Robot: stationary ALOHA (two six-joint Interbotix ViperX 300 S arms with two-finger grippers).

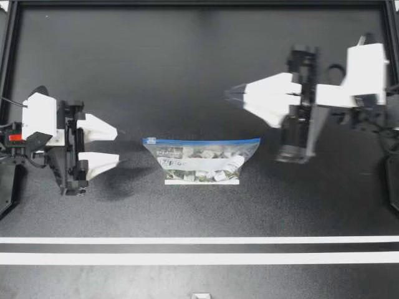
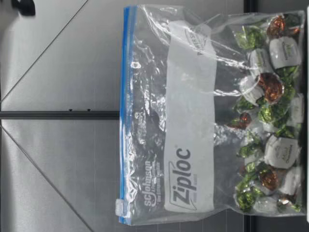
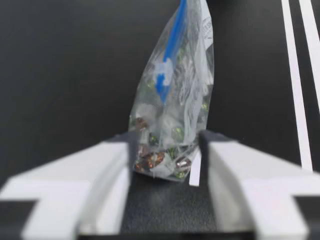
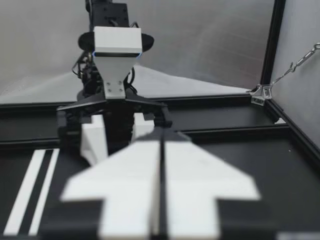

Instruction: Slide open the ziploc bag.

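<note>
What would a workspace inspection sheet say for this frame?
Surface: black table, two white tape stripes across it.
Job's things: ziploc bag of wrapped sweets upright, blue seal up; slider at the end nearer my left pincer.
Clutter: nothing seen.
Pincers: left pincer open, facing the bag, apart from it; right pincer shut, empty.
Cables: thin cable by my left arm.
Surroundings: black frame, grey wall panels.
</note>
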